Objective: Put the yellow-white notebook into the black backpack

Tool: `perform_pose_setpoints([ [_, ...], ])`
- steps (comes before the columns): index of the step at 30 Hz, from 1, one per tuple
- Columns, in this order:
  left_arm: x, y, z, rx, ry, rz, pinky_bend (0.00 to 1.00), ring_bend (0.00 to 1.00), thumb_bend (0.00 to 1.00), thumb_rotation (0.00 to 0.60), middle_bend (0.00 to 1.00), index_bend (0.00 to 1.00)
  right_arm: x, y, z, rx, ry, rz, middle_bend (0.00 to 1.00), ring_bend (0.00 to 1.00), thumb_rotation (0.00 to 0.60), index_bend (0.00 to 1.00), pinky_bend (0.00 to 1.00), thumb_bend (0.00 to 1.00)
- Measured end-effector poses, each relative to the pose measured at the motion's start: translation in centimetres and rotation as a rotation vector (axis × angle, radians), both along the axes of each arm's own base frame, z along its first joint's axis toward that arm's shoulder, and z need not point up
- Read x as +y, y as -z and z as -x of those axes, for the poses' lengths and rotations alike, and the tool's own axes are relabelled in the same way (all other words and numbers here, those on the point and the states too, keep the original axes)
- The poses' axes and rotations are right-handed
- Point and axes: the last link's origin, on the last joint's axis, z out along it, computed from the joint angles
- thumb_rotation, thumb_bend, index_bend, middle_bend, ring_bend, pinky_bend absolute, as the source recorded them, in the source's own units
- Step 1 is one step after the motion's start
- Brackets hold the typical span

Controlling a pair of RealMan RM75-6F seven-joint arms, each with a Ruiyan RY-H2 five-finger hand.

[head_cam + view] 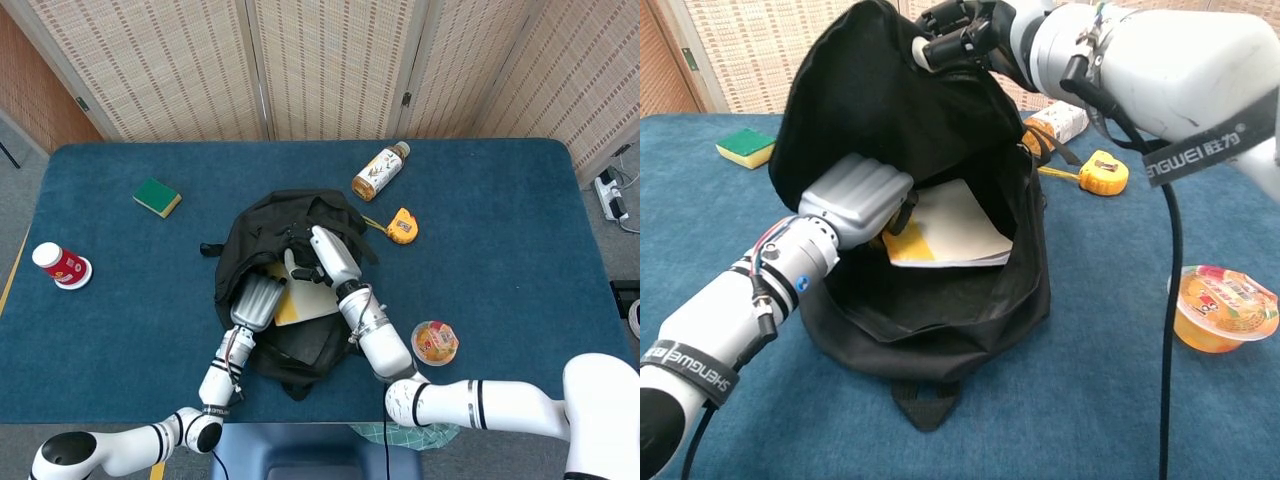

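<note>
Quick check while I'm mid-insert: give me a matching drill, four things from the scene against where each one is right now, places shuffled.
Things:
1. notebook
2. sponge
3. jelly cup
4. tape measure

Places:
A. on the table right of the backpack, near the front edge
B. inside the backpack's opening, held by the left robot hand
C. far left on the table
D. beside the bottle, behind the backpack's right side

Pairs: 1-B, 2-C, 3-A, 4-D
</note>
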Motion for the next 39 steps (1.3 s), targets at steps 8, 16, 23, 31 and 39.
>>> perform_pose_setpoints([
  [8, -1.6, -0.8, -0.2, -0.059, 0.012, 0.03, 0.43, 0.39, 0.1, 0.6, 0.37, 0.25, -0.8, 0.2, 0.6, 0.008, 0.024, 0.016, 0.31, 0.24, 0.6, 0.72, 0.01, 0.67],
  [16, -3.9, -3.5, 0.8, -0.123, 0.021, 0.055, 0.42, 0.39, 0.1, 0.6, 0.38, 0.31, -1.8, 0.5, 1.2, 0.011, 0.058, 0.034, 0.3, 0.23, 0.6, 0.71, 0.01, 0.67],
  [23, -6.1, -7.3, 2.2, -0.209, 0.016, 0.106, 0.42, 0.43, 0.14, 0.6, 0.46, 0.39, -2.2, 0.8, 2.2, 0.008, 0.086, 0.013, 0.29, 0.22, 0.6, 0.7, 0.01, 0.67],
  [31, -7.5, -12.7, 5.4, -0.298, -0.02, 0.124, 0.43, 0.45, 0.14, 0.6, 0.5, 0.45, -1.8, 0.7, 3.9, 0.011, 0.083, -0.017, 0.27, 0.2, 0.6, 0.67, 0.01, 0.67],
  [39, -7.5, -16.4, 9.3, -0.272, -0.11, 0.045, 0.43, 0.45, 0.13, 0.6, 0.5, 0.47, 0.9, 0.7, 5.6, 0.107, -0.041, -0.118, 0.1, 0.06, 0.6, 0.22, 0.0, 0.4],
])
